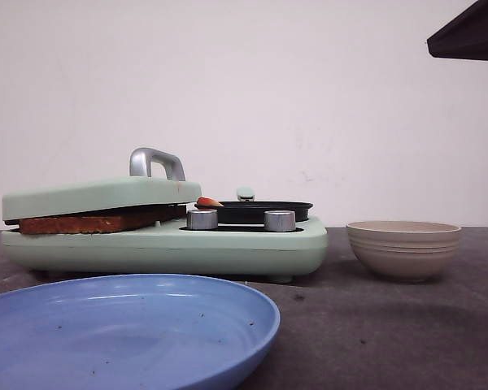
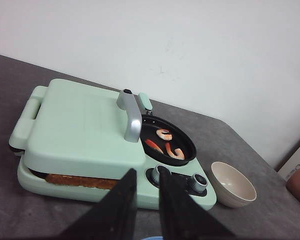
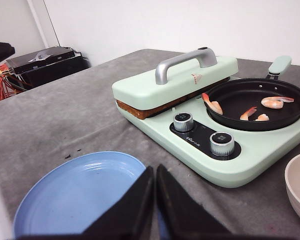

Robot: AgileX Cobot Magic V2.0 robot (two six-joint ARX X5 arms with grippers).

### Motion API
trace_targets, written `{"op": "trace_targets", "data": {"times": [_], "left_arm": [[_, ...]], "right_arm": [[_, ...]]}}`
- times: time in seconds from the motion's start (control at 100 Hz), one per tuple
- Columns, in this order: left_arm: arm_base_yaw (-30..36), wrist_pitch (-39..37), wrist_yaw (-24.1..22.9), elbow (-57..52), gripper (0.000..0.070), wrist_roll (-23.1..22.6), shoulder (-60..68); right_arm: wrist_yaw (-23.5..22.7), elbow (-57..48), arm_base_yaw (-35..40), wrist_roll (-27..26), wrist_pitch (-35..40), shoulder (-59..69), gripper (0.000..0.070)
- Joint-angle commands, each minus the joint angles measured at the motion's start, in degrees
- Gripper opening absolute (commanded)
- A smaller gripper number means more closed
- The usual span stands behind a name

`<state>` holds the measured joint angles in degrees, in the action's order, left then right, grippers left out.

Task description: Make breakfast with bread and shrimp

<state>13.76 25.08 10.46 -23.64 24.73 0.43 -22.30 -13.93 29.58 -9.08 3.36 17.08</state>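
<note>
A grey, felt-like desk (image 1: 374, 325) is lying under everything, with a plain white wall (image 1: 309, 97) standing behind it. In the right wrist view, black boxes (image 3: 45, 60) and orange cables (image 3: 2, 80) are sitting off the desk's far edge.

At the left front, a glossy blue plate (image 1: 130, 325) is lying flat. Behind it, a mint-green cooker (image 1: 163, 244) is sitting with its smooth hinged lid (image 1: 98, 195) pressing down on the bread (image 1: 89, 221), whose brown crust is showing in the gap. A curved metal handle (image 1: 154, 162) is rising from the lid. Two round metal knobs (image 1: 202, 219) are standing beside a black round pan (image 1: 260, 211), which is holding the shrimp (image 3: 212, 105), several small orange curls. A ribbed beige bowl (image 1: 404, 248) is sitting to the right.

The left fingers (image 2: 145, 200) are hovering slightly parted, holding nothing. The right fingers (image 3: 155, 200) are hanging almost pressed together, empty.
</note>
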Motion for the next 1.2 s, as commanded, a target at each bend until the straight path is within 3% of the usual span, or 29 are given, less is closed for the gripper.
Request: {"op": "trace_targets", "data": {"times": [0.0, 0.17, 0.22, 0.31, 0.4, 0.52, 0.61, 0.76, 0.9, 1.19], "left_arm": [[0.1, -0.6, 0.1, -0.4, 0.0, 0.0, -0.1], [0.1, 1.6, -0.3, -0.4, 0.0, 0.0, -0.1], [-0.1, 2.1, -2.4, -0.3, 0.0, -0.8, -0.2], [-1.5, 0.0, -8.1, 0.2, 0.0, -8.9, -0.2], [-4.2, -7.2, -11.5, 3.7, 0.0, -16.5, -0.2], [-8.1, -18.0, -12.7, 11.1, 0.0, -22.4, -0.2], [-10.3, -23.1, -10.3, 16.7, 0.0, -22.6, -0.2], [-12.2, -24.3, -10.3, 22.9, 0.0, -21.8, -0.2], [-12.7, -14.1, -10.0, 22.8, 0.0, -21.3, -0.2], [-12.6, -14.3, -9.9, 22.8, 0.0, -23.6, -0.2]], "right_arm": [[0.1, -0.3, 0.3, -0.6, -0.8, 0.0, 0.0], [0.1, -0.3, 0.3, -0.6, -0.8, 0.0, 0.0], [0.1, -0.3, 0.3, -0.6, -0.8, 0.0, 0.0], [0.0, -0.3, 0.3, -0.6, -0.8, 0.0, 0.0], [0.1, -0.3, 0.3, -0.6, -0.8, 0.0, 0.0], [0.1, -0.3, 0.3, -0.6, -0.8, 0.0, 0.0], [0.1, -0.3, 0.3, -0.6, -0.8, 0.0, 0.0], [0.1, -0.3, 0.3, -0.6, -0.8, 0.0, 0.0], [0.1, -0.3, 0.3, -0.6, -0.8, 0.0, 0.0], [0.0, -0.3, 0.3, -0.6, -0.8, 0.0, 0.0]]}}
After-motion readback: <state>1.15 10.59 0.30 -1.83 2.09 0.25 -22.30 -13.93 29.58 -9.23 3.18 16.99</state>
